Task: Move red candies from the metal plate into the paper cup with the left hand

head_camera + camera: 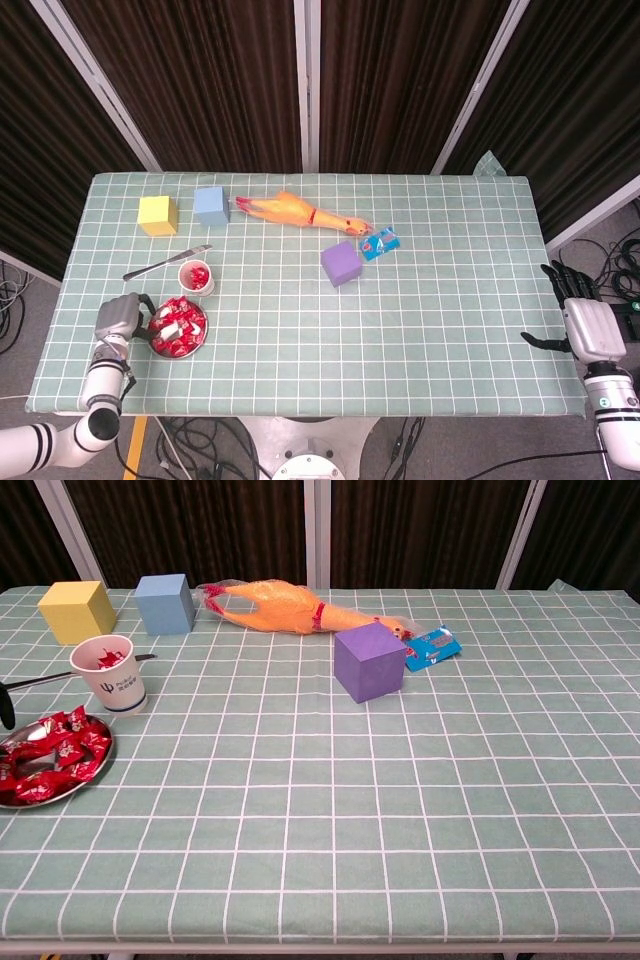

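While my left hand [118,318] sits at the near left table edge, just at nine o'clock of the plate [196,340], its fingers curl toward the rim and I cannot tell whether they pinch anything. The plate holds a heap of red candies [177,327], none of it lifted clear that I can see. At twelve o'clock of the plate, just beyond it, stands the cup [196,277] with a few red candies already inside. A knife [165,262] lies past the cup toward eleven o'clock. My right hand [580,320] hangs off the table's right edge at three o'clock, fingers spread wide, holding nothing. Mid-table sits a purple cube [341,264], with a blue packet [380,243] just at its one o'clock. Farthest off are the rubber chicken [290,210], a blue cube [211,205] and a yellow cube [158,214]
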### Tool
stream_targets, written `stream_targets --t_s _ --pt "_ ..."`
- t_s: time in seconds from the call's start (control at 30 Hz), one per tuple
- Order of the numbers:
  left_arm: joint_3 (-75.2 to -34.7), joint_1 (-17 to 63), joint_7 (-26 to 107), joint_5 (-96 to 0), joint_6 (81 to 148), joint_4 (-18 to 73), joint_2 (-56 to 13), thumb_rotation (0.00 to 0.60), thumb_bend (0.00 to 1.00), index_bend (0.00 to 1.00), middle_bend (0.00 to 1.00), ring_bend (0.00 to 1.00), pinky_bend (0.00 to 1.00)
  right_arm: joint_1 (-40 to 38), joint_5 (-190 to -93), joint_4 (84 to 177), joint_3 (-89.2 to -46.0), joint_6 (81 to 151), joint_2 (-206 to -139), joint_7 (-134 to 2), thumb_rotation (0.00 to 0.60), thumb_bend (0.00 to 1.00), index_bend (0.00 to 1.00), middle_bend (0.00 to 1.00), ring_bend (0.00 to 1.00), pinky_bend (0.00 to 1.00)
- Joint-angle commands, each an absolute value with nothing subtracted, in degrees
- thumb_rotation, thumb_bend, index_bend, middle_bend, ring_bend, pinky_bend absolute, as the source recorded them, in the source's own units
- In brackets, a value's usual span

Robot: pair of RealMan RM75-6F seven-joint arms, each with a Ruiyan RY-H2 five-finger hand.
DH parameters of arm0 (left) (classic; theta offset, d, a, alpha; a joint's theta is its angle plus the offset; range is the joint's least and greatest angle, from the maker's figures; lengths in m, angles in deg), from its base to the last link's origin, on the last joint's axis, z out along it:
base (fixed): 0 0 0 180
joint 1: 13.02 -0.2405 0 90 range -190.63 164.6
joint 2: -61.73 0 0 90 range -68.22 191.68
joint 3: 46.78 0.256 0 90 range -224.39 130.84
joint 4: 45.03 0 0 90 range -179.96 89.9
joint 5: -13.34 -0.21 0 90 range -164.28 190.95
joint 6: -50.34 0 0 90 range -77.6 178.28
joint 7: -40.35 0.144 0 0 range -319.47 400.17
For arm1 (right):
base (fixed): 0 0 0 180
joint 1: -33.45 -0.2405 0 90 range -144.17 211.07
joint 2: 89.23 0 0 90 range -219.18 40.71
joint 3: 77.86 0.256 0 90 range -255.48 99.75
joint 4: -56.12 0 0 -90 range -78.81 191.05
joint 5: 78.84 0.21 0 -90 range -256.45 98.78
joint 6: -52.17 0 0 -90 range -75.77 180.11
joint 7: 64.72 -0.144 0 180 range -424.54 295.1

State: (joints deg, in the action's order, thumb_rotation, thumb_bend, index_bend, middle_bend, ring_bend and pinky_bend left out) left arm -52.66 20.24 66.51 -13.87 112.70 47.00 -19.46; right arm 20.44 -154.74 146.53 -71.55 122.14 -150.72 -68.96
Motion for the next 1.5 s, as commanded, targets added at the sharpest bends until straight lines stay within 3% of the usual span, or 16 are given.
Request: stream_targets --t_s 0.03,1.13,1.5 --pt "-52.92 20.38 66.73 -13.47 111.88 45.54 -20.38 0.600 0.23 0.53 1.00 1.00 1.00 20.45 -154.56 146.49 -71.50 122.09 -150.72 -68.93 0.511 0.00 0.00 0.00 0.00 0.00" --pt "-55.00 22.33 69.22 -6.58 107.13 40.57 -22.79 0.600 0.23 0.54 1.00 1.00 1.00 19.79 -153.78 145.26 -71.18 121.05 -151.52 -68.81 0.512 0.00 0.00 0.00 0.00 0.00" --pt "-55.29 22.98 69.90 -5.96 107.22 40.93 -22.94 0.600 0.29 0.59 1.00 1.00 1.00 19.70 -153.57 144.87 -71.17 120.81 -151.67 -68.89 0.511 0.00 0.00 0.00 0.00 0.00"
